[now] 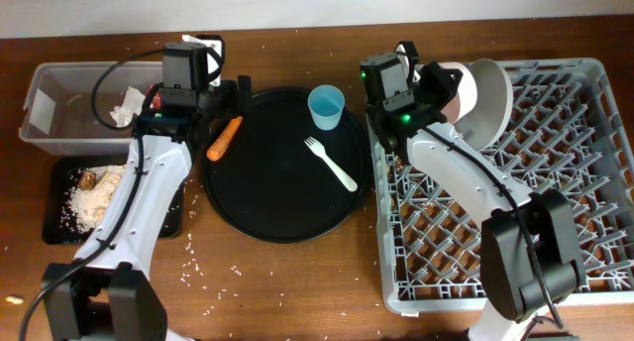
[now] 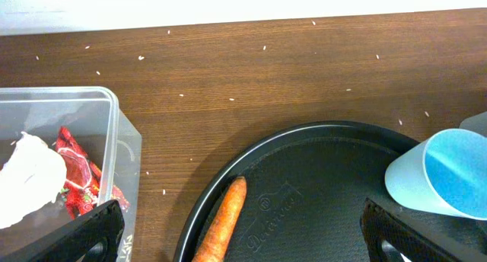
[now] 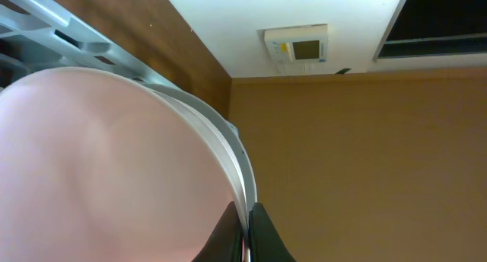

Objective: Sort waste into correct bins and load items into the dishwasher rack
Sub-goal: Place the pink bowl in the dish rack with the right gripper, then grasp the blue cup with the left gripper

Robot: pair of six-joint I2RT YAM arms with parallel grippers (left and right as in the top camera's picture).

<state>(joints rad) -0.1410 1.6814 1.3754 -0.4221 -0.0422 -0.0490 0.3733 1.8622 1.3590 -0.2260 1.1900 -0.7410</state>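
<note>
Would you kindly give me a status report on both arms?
Left claw open above carrot. Right claw shut on bowl rim, over dishwasher rack. Cup and fork on round tray, no obstruction seen.

I've got the left arm running up the left of the overhead frame, the left pincer [image 2: 243, 239] spread wide, its fingers [image 2: 91, 233] in the wrist view's lower corners. The right arm bends from lower right to upper centre, the right pincer [image 3: 245, 231] clamped on the rim of a large white and pink round bowl [image 1: 492, 98].
</note>
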